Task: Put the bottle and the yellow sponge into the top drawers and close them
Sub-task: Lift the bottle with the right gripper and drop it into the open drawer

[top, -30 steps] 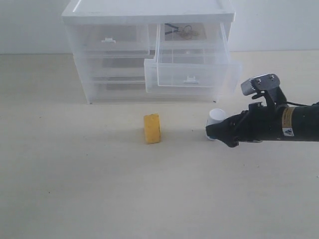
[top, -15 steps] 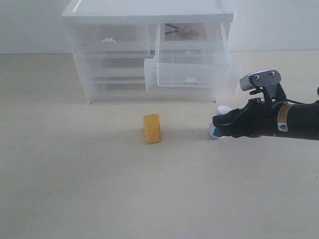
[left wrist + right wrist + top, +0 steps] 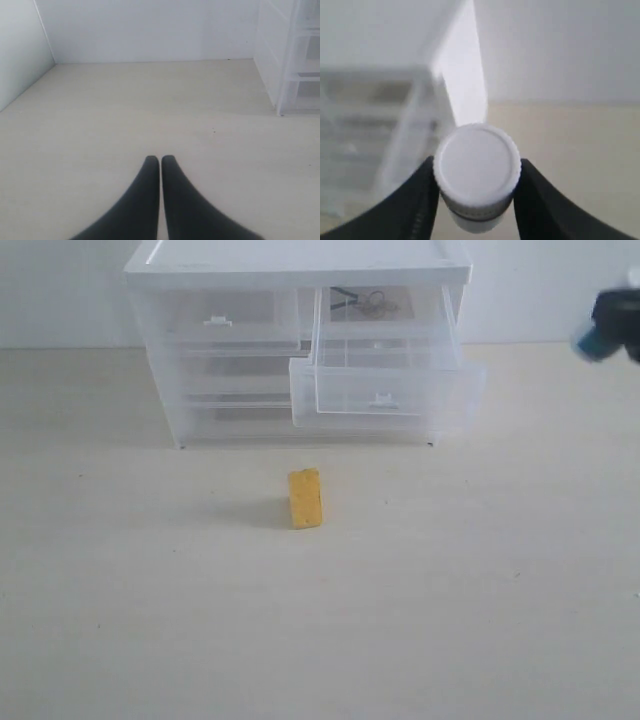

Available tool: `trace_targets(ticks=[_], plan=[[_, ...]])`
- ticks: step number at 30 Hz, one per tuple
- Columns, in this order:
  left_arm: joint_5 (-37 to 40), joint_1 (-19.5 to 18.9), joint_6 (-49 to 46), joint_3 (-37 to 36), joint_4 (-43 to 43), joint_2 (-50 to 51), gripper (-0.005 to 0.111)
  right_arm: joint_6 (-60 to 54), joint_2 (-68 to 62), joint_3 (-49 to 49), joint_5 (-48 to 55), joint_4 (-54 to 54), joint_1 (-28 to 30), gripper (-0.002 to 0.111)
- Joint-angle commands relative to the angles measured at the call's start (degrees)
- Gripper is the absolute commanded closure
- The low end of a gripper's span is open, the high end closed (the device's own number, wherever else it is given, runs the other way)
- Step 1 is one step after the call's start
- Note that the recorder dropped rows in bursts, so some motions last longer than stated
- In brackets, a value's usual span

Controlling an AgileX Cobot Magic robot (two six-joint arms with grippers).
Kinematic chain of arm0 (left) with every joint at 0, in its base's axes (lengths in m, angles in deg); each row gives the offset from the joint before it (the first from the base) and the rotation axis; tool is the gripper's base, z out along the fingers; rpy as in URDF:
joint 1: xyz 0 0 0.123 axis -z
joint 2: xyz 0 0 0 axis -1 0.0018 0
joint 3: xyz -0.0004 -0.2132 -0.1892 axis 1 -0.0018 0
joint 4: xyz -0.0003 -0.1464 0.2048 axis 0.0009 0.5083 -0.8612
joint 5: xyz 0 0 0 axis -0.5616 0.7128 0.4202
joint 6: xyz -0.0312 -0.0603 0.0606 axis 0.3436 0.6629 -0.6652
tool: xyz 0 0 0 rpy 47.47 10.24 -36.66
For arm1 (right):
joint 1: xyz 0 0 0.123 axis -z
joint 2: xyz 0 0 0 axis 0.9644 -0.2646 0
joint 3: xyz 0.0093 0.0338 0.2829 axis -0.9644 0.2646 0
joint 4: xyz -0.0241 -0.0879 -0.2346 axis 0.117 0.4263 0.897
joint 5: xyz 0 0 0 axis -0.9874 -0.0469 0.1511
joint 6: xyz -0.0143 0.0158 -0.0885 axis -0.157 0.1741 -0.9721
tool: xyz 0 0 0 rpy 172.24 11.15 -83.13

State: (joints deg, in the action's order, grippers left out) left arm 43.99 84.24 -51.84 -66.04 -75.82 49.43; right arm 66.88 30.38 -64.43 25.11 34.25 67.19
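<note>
pale tabletop runs back to a white wall. right gripper is clamped on the bottle, one black finger on each side. in the exterior view both show blurred at the upper right edge. left gripper sits over the tabletop, fingers pressed together, holding nothing. yellow sponge stands upright at centre frame, below the cabinet. its top right drawer is pulled out and its top left drawer is pushed in.

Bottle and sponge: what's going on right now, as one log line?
right tool: shut on bottle | left tool: shut, empty | yellow sponge: on table | right top drawer: open | left top drawer: closed
</note>
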Motion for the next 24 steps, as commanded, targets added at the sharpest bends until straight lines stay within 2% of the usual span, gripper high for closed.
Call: trace_targets(ticks=[1, 7, 11, 17, 19, 20, 23, 24], plan=[[0.1, 0.3, -0.2, -0.1, -0.3, -0.1, 0.103, 17.2, -1.3, -2.6, -13.5, 0.6, -3.4, 0.108], [0.1, 0.3, -0.2, -0.1, -0.3, -0.1, 0.103, 23.9, -15.4, -9.9, -20.9, 2.2, -8.5, 0.108], [0.1, 0.3, -0.2, -0.1, -0.3, -0.1, 0.103, 23.8, -22.5, -15.2, -19.9, 4.2, -11.0, 0.108], [0.1, 0.3, -0.2, -0.1, -0.3, -0.1, 0.103, 23.7, -29.7, -21.2, -16.8, 4.3, -11.5, 0.107], [0.1, 0.3, -0.2, -0.1, -0.3, -0.1, 0.103, 23.7, -31.2, -22.3, -15.9, 4.3, -11.5, 0.100], [0.1, 0.3, -0.2, -0.1, -0.3, -0.1, 0.103, 23.7, -32.0, -22.8, -15.9, 4.3, -11.5, 0.093], [0.3, 0.3, -0.2, -0.1, -0.3, -0.1, 0.103, 23.9, -32.9, -23.6, -15.6, 4.2, -11.5, 0.064], [0.5, 0.3, -0.2, -0.1, -0.3, -0.1, 0.103, 23.9, -33.0, -23.8, -15.3, 4.0, -11.5, 0.050]])
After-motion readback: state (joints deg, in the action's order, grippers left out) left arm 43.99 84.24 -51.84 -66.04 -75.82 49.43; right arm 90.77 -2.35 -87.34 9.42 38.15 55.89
